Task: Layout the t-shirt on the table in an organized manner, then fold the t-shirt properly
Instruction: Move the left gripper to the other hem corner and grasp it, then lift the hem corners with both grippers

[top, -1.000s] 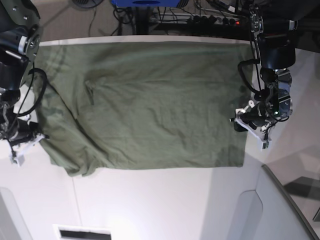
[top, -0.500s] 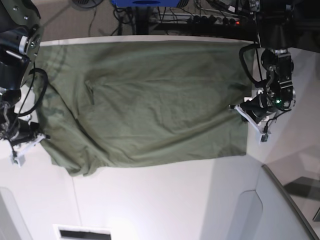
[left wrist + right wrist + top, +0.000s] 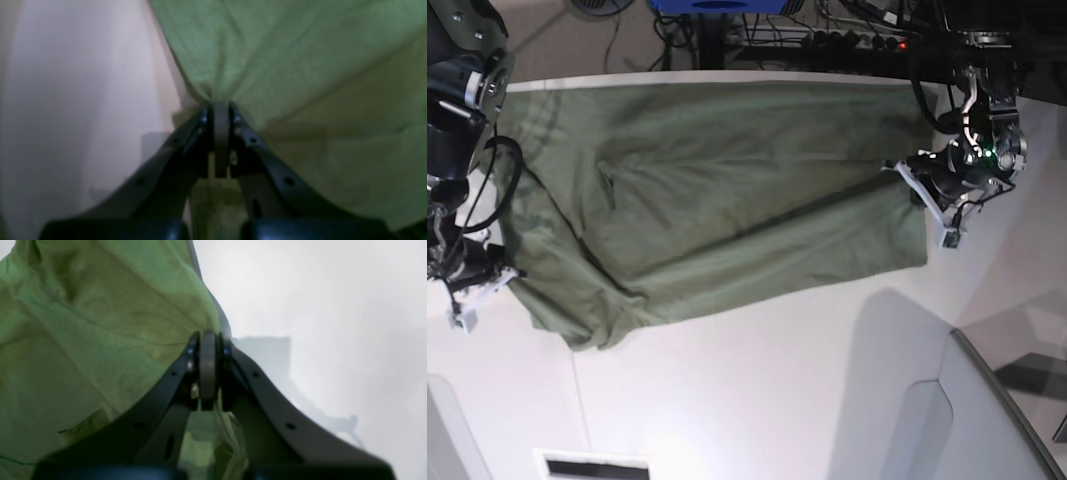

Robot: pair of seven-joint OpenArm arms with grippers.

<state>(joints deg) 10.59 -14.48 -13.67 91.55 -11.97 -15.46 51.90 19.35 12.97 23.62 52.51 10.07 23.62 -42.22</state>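
The olive-green t-shirt lies spread across the white table, wrinkled, with a long crease running diagonally. My left gripper is at the shirt's right edge in the base view. Its wrist view shows the left gripper shut on a pinch of t-shirt that pulls taut from the jaws. My right gripper is at the shirt's lower left edge. In its own wrist view the right gripper is shut on a fold of t-shirt, beside bare table.
A grey-white angled panel fills the bottom right corner. A slotted opening sits at the bottom edge. Cables and a power strip lie on the floor beyond the table's far edge.
My left gripper has shut on the shirt's right edge and moved toward the far side, dragging the shirt's lower right corner up with it. The right arm has stayed put.
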